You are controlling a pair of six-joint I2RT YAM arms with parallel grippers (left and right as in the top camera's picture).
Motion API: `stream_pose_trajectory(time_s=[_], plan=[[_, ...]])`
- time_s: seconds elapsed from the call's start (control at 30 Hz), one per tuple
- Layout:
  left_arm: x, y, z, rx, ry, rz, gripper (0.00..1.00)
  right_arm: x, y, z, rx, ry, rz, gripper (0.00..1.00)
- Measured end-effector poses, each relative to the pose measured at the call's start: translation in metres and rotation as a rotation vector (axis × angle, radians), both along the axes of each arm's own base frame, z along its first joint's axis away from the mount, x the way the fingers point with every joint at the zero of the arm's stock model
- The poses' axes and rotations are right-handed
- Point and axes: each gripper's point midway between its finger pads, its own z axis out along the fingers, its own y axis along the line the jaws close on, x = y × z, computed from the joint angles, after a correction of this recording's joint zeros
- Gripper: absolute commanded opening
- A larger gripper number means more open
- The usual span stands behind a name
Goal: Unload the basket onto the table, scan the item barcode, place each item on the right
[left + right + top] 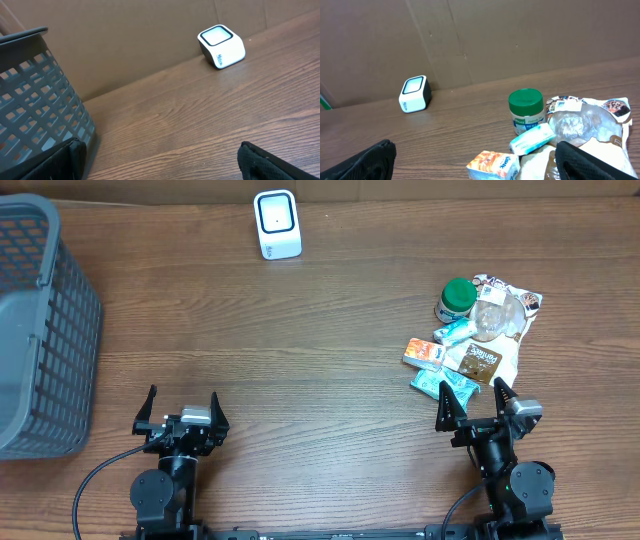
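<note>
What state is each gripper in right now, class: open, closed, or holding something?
Left gripper: open, holding nothing.
Right gripper: open, holding nothing.

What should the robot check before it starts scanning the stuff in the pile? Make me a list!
1. Right gripper open: ok.
2. Left gripper open: ok.
3. Both grippers empty: ok.
4. Scanner standing with nothing covering it: ok.
5. Pile of items just ahead of the right gripper: ok.
6. A barcode showing on any item: cannot tell.
</note>
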Motion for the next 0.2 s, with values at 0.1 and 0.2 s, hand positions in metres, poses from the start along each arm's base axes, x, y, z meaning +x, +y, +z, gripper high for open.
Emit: stream_pose_trajectory(time_s=[0.1,0.2], plan=[[0.0,0.0,0.0,0.0,0.0,0.0,1.0,0.0,0.0001,0.0,0.0,0.0,0.0,1.0],[0.0,0.0,0.0,0.0,0.0,0.0,0.99,0.0,0.0001,-0.0001,0.0,0.0,0.0,1.0]])
